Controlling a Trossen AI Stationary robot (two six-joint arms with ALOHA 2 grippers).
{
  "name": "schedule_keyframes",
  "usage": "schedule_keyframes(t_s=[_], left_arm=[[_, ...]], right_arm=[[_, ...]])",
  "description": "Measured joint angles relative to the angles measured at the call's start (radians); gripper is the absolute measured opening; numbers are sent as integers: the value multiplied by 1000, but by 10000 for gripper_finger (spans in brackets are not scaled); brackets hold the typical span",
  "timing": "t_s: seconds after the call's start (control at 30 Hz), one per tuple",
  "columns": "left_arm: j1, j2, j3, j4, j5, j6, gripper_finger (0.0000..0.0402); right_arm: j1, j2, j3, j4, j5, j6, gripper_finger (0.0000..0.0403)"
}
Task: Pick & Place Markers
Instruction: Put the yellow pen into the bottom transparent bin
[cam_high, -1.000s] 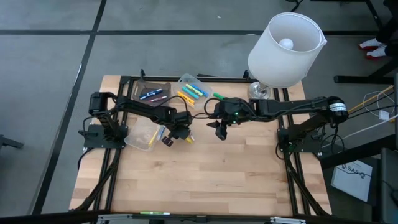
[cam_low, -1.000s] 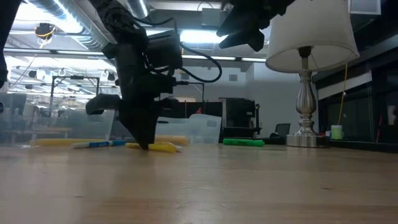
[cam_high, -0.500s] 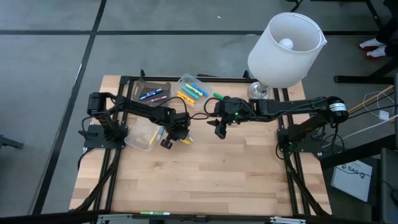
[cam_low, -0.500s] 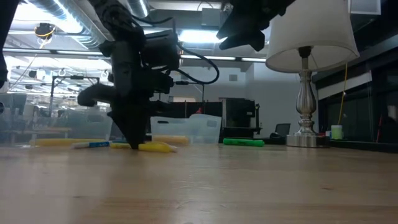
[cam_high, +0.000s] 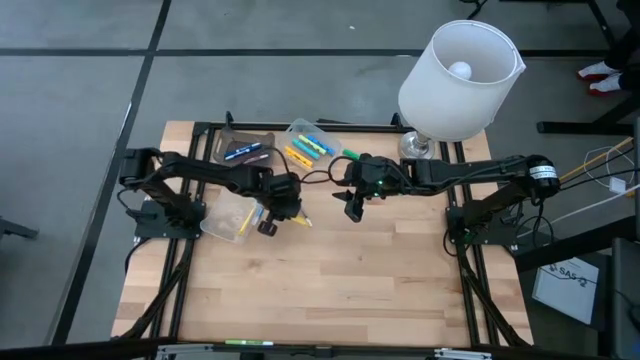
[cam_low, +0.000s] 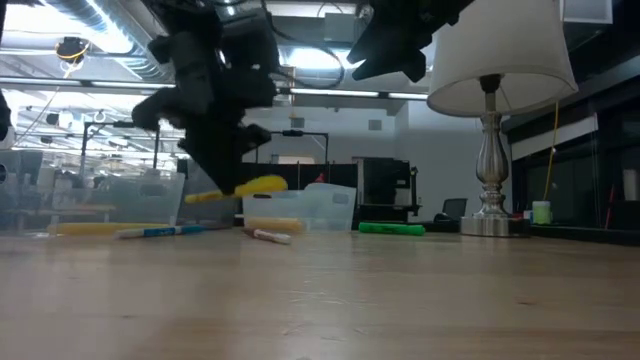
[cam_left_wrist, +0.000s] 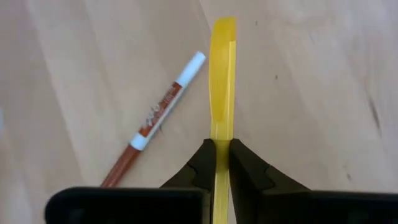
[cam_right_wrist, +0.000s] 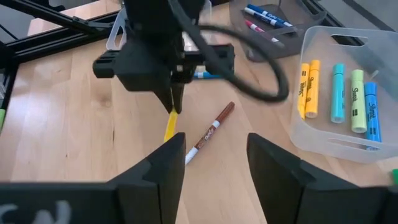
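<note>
My left gripper (cam_left_wrist: 222, 144) is shut on a yellow marker (cam_low: 255, 186) and stands above the table's middle, left of centre (cam_high: 277, 205). An orange marker with a white cap (cam_left_wrist: 155, 124) lies flat on the wood just beside it. A blue marker (cam_low: 155, 232) and a green one (cam_high: 352, 155) also lie on the table. My right gripper (cam_right_wrist: 211, 168) hangs open and holds nothing, high over the table's middle (cam_high: 352, 208), to the right of the left gripper. More markers lie in two clear containers at the far edge. My left gripper pinches the yellow marker's barrel (cam_left_wrist: 222, 134) between its two fingers, coming from above and pointing down. The fingers lie across the marker. It is lifted clear of the table and sits nearly level, slightly tilted (cam_low: 250, 188), with length sticking out on both sides of the fingers.
A clear container of highlighters (cam_right_wrist: 348, 93) and another with blue markers (cam_high: 243, 150) stand at the far edge. A third clear container (cam_high: 230, 215) sits left of my left gripper. A lamp (cam_high: 455, 80) stands at the far right. The near half of the table (cam_high: 330, 290) is bare wood.
My left gripper has risen from the table and shifted slightly toward the left edge, staying shut. The yellow marker, which lay on the wood, has come up with it and now hangs clear. The orange marker has stayed on the table.
</note>
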Motion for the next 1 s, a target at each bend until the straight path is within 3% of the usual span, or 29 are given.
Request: schedule_keyframes(t_s=[0.53,1.0], left_arm=[[33,-180,0,-57,-107,-69,19],[84,-414,2,-50,-148,-259,19]], right_arm=[[0,0,1,6,19,2,171],[0,0,1,5,19,-23,171]])
